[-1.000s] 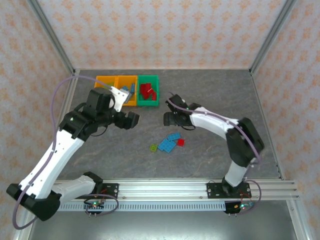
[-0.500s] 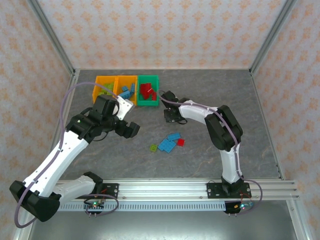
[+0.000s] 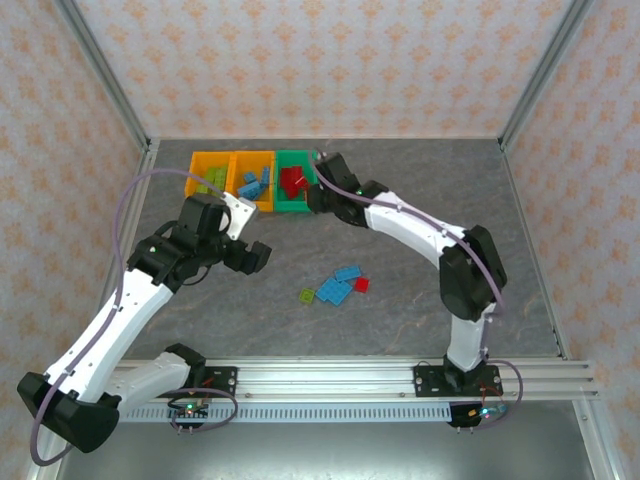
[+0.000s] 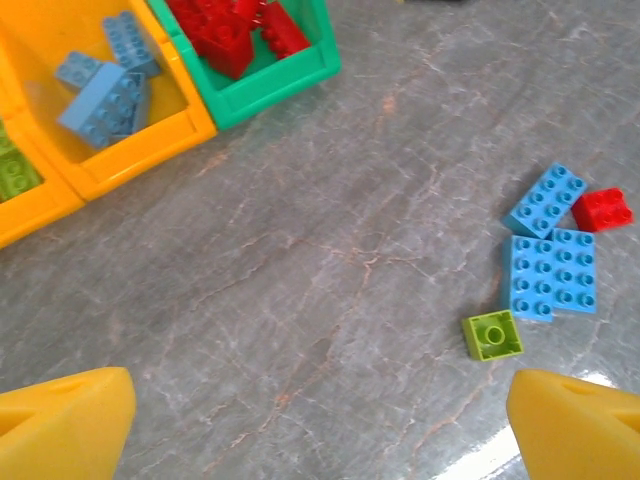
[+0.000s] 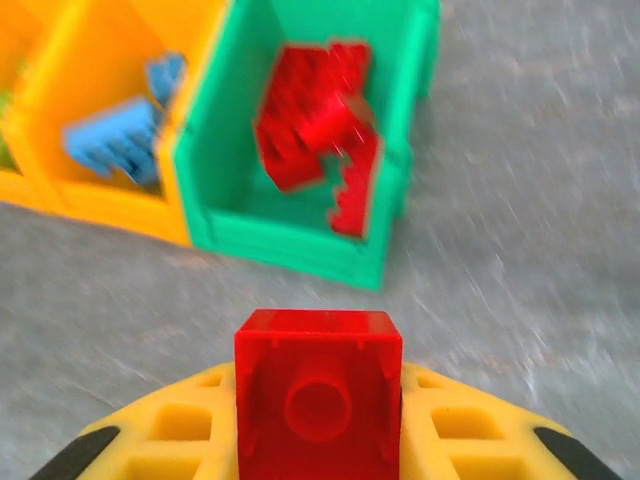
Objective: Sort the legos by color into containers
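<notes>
Red plastic sits in my right hand (image 3: 320,190). Its yellow fingers (image 5: 165,440) are pinched narrow on one small red lego (image 5: 318,390), and the grip looks square. Just past it is the green bin (image 5: 290,250), with a heap of red legos (image 5: 315,120) inside. Next door is the orange bin (image 5: 110,205), which holds blue legos (image 5: 120,140).

I think the job now is the drop. To do it well, I would bring the hand low over the middle of the green bin and only then let go. That way the lego cannot bounce off the rim or hop in with the blue lot. The wrist picture is smeared, so I can't say for sure if the lego is over the bin yet or just short of it. From above, the hand looks to be at the bin's edge, on the side away from the orange bins.

The right arm is stretched long. It reaches out and across to the far row of bins, with the hand tipped down at them.

My left hand (image 3: 252,256) is spread wide and holds nothing. It hangs over the bare grey surface (image 4: 300,260), between the bins and the loose legos. Those are some blue ones (image 4: 548,275), a little red one (image 4: 602,209) and a lime green one (image 4: 493,334), all close together. That arm is bent at the elbow.
</notes>
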`<state>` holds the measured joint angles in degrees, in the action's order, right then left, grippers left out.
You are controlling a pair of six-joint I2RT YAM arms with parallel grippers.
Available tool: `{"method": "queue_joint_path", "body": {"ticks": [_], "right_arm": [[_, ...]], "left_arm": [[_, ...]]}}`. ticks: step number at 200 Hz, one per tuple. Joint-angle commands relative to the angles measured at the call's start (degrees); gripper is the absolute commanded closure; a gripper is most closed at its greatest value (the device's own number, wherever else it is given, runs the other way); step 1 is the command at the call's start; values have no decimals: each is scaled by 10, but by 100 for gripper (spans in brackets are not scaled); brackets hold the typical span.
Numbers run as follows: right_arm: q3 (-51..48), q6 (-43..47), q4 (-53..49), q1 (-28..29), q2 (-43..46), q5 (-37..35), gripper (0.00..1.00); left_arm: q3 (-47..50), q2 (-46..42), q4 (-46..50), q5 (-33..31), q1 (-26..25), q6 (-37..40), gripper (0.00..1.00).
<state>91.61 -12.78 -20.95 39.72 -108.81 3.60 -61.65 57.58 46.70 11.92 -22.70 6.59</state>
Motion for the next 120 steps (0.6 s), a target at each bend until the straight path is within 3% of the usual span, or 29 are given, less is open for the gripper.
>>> {"method": "queue_joint_path", "body": {"ticks": [1, 40, 62, 75, 98, 120], "right_arm": [[92, 5, 4, -9, -87, -24, 73], [321, 36, -73, -13, -244, -43, 68], [463, 47, -140, -18, -315, -46, 40], [530, 51, -183, -18, -336, -47, 33], [533, 53, -219, -18, -299, -36, 32], [437, 47, -230, -18, -202, 8, 32]], "left_arm": [[7, -15, -20, -37, 5, -18, 4], [-3, -15, -9, -53, 5, -40, 3], [-6, -20, -12, -47, 5, -82, 3], [1, -21, -21, -40, 5, -127, 2], [25, -20, -41, -2, 3, -194, 2], [47, -15, -63, 19, -11, -232, 2]]}}
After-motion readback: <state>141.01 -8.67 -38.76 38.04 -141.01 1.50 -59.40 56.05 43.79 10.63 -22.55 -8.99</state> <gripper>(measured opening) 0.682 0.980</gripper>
